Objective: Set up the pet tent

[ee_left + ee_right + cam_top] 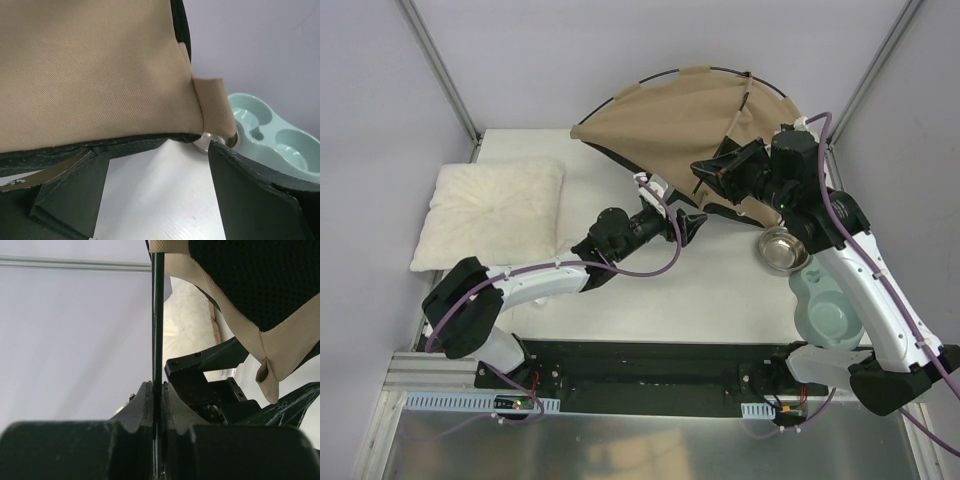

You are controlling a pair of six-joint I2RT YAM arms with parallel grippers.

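Note:
The pet tent [665, 115] lies half-raised at the back of the table, its tan fabric stretched under a thin black pole [640, 82] bowed into an arc. My right gripper [712, 168] is at the tent's right side, shut on another black pole [158, 315], which runs straight up between its fingers [145, 405]. The black mesh lining [250, 280] hangs at the upper right. My left gripper [695, 222] stands open at the tent's lower front edge. Tan cloth [90, 70] and its black hem fill the left wrist view above the spread fingers [70, 200], with bare table between them.
A cream fluffy pillow [495, 212] lies at the left of the table. A steel bowl [781, 249] sits right of the tent, beside a mint-green double feeder [830, 315], also in the left wrist view [280, 140]. Metal frame posts stand at the back corners.

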